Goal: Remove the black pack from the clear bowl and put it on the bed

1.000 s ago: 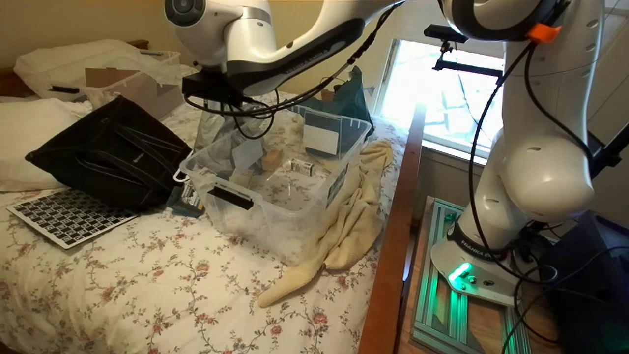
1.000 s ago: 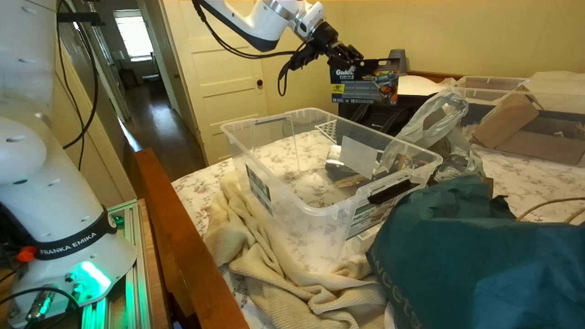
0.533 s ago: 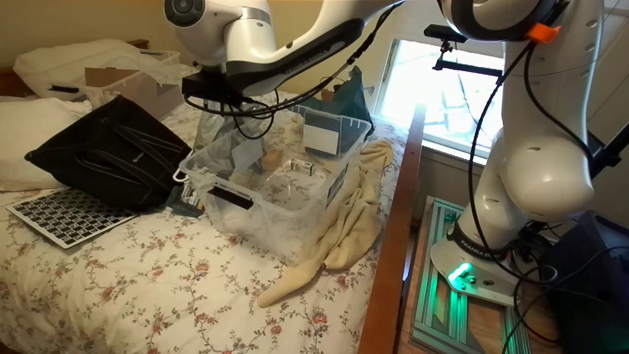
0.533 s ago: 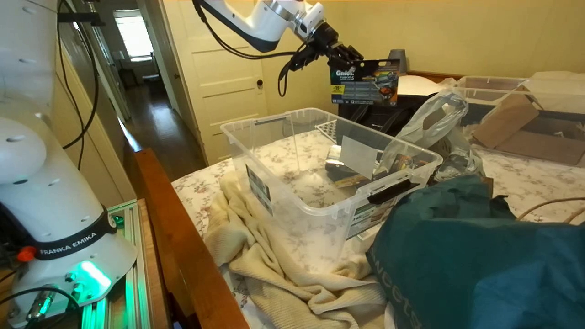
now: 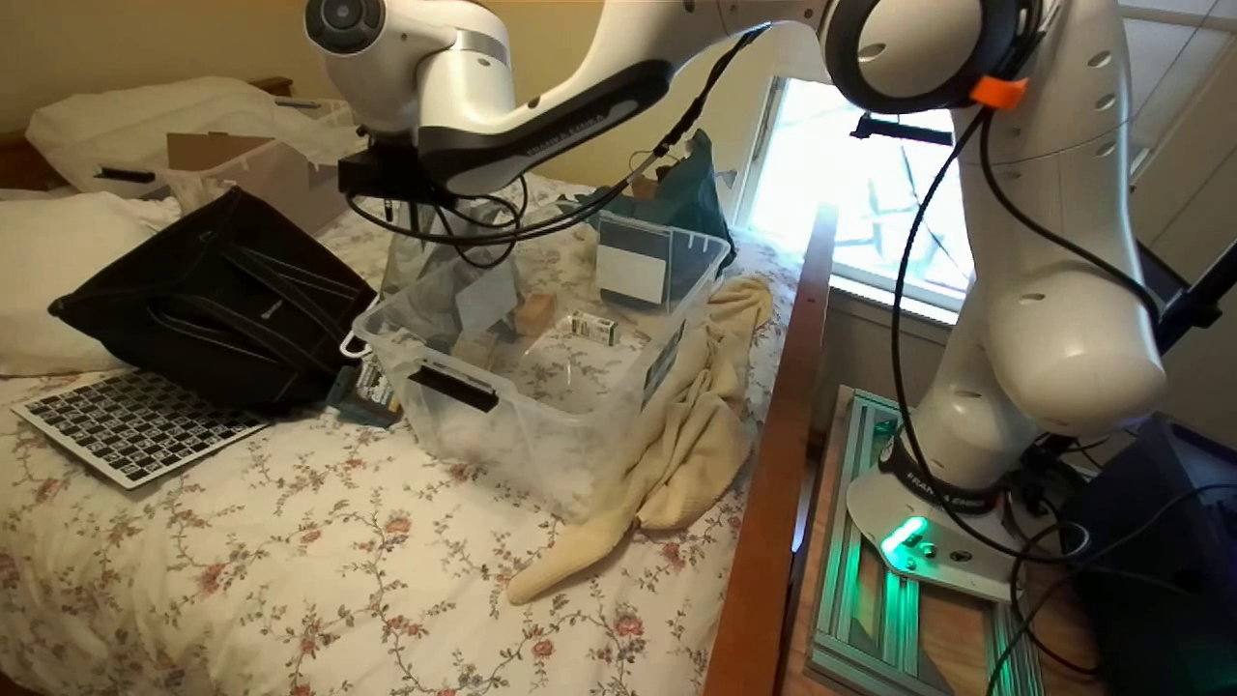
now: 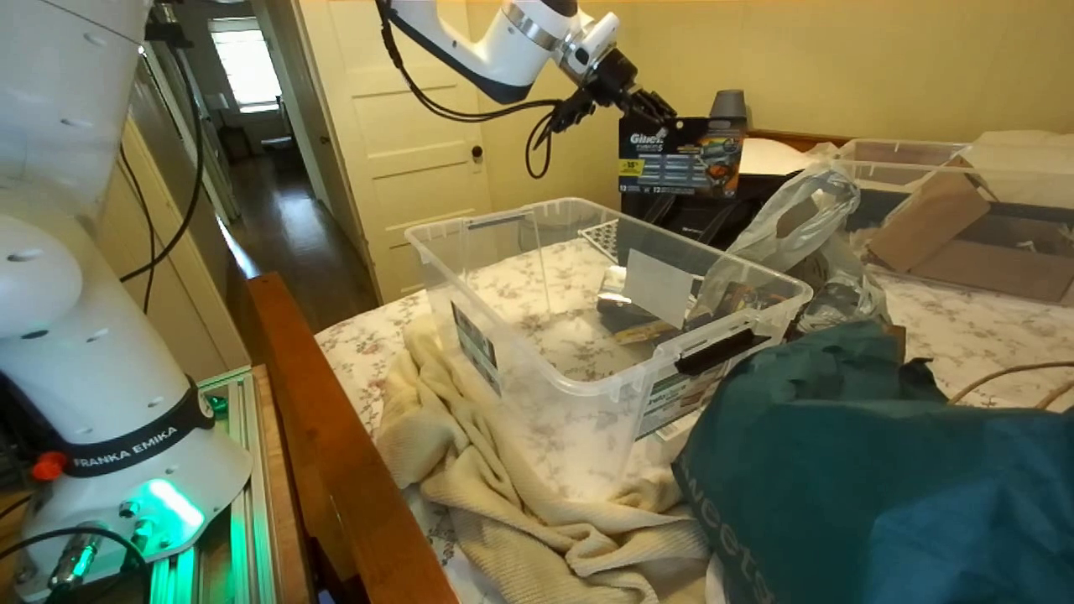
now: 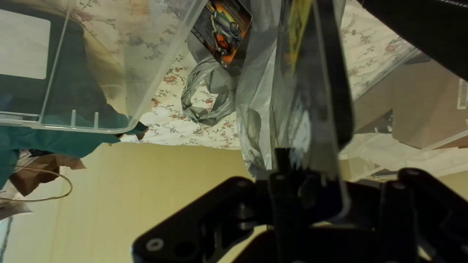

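Note:
The black pack point(image 6: 680, 158), a flat card with orange and yellow print, hangs from my gripper point(image 6: 661, 117) in an exterior view. It is above and beyond the far rim of the clear bowl point(image 6: 579, 387), in front of the black bag. In the wrist view the gripper point(image 7: 303, 179) is shut on the pack point(image 7: 314, 91), seen edge-on and blurred. The clear bowl also shows in an exterior view point(image 5: 570, 418) and in the wrist view point(image 7: 80, 128). The flowered bed point(image 5: 338, 551) lies beneath. The arm hides the fingers and pack in that exterior view.
A black bag point(image 5: 232, 300) and a checkered board point(image 5: 140, 430) lie beside the tub. A grey plastic bag point(image 6: 797, 226), a teal bag point(image 6: 881, 453) and a second tub point(image 6: 965, 172) surround it. A cream blanket point(image 5: 696, 416) and wooden bed rail point(image 5: 773, 464) flank it.
In the last half second the arm has swung away from its base over the bed. The gripper and the held pack have moved outward and slightly down. The tub has not moved.

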Robot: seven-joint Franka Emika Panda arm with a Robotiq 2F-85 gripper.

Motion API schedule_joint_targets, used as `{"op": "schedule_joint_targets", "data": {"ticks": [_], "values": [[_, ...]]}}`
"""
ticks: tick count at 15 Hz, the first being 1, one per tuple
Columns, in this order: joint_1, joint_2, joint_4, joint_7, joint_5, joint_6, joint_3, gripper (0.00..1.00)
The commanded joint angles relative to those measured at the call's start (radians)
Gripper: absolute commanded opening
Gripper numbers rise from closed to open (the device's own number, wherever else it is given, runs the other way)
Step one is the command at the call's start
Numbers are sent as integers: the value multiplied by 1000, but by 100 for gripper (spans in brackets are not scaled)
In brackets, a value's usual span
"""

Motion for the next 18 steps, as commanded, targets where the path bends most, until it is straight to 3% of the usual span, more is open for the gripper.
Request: {"op": "schedule_joint_targets", "data": {"ticks": [1, 4, 5, 7, 12, 16, 18], "values": [[-6, 108, 159, -148, 95, 26, 1, 0], [3, 158, 232, -247, 179, 22, -7, 0], [11, 174, 257, -273, 198, 10, -16, 25], [19, 205, 303, -325, 229, 5, -31, 31], [34, 257, 390, -386, 304, -4, -72, 65], [45, 221, 361, -459, 382, -49, -79, 94], [55, 196, 330, -489, 406, -73, -87, 100]]}}
